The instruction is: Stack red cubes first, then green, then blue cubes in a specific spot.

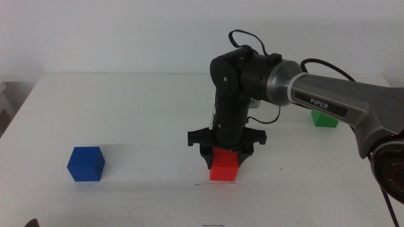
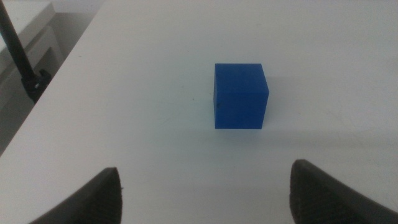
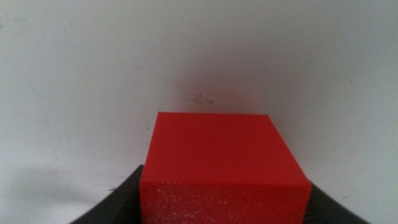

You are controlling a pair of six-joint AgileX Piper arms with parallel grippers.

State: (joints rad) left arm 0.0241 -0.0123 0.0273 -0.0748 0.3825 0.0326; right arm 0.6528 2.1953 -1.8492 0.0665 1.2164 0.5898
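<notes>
- Risk: the red cube [image 1: 224,165] could be released short of the pen mark [image 3: 202,96], which shows just in front of it in the middle view; the whole stack would then start in the wrong place.
- Right gripper [image 1: 225,157] points straight down at table centre, jaws clamped on the red cube.
- Left gripper [image 2: 205,193] waits, jaws apart, facing the blue cube [image 2: 240,95].
- Green cube [image 1: 324,118] sits far right, behind the arm.

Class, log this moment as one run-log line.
right gripper: shut on red cube, at spot | left gripper: open, near blue cube | green cube: far right
</notes>
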